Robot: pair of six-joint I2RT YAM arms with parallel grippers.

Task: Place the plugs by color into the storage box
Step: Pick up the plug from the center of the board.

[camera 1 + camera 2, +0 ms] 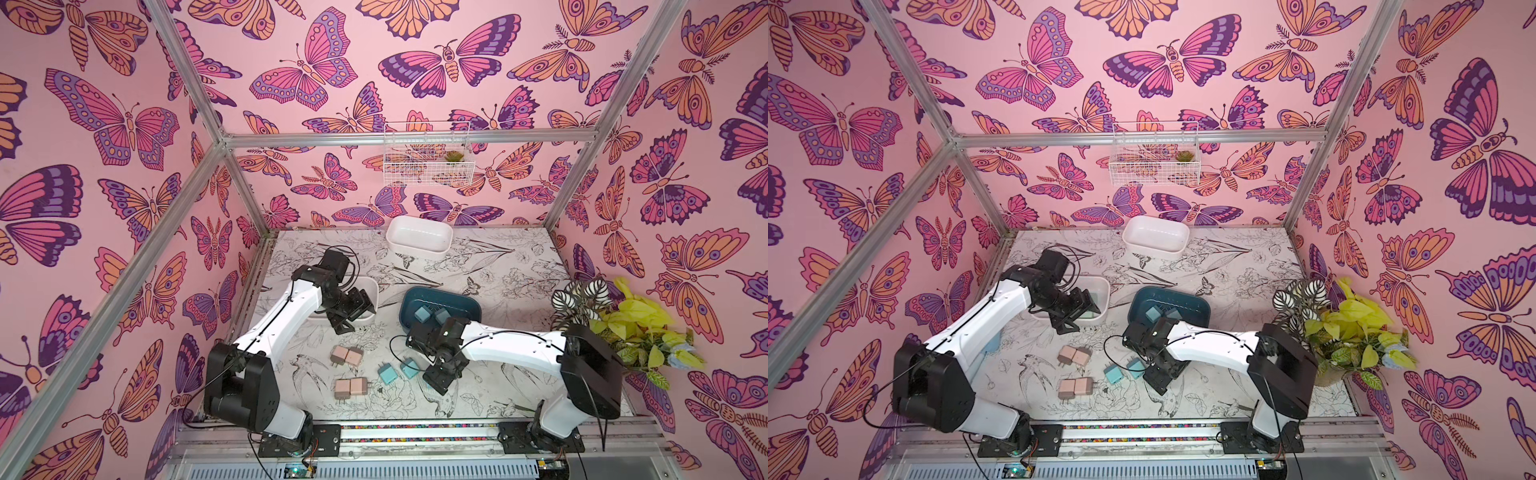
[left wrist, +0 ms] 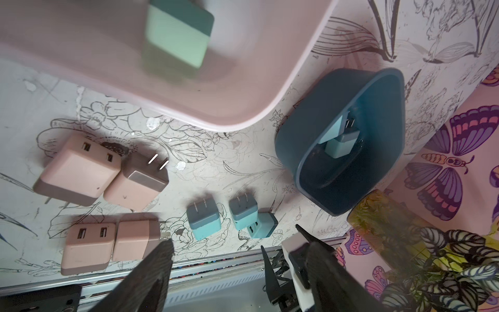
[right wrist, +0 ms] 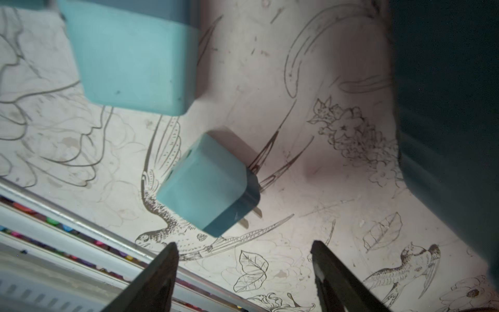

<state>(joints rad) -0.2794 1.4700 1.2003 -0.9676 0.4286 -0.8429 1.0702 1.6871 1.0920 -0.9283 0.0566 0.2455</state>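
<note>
Showing the right gripper low over the tabletop, jaws wide and empty. A teal plug lies on its side just ahead of the fingertips, roughly centred between them. Its prongs point to the right along the table's front edge, and its body sits skewed to the line of the jaws, so a small wrist turn would probably be needed to meet flat faces. A second teal plug lies just beyond it. The right arm is clearly the nearer one. The left gripper, also parted and empty, hangs at the white bin, where a mint plug appears blurred. Four pink plugs lie in pairs on the tabletop.
</note>
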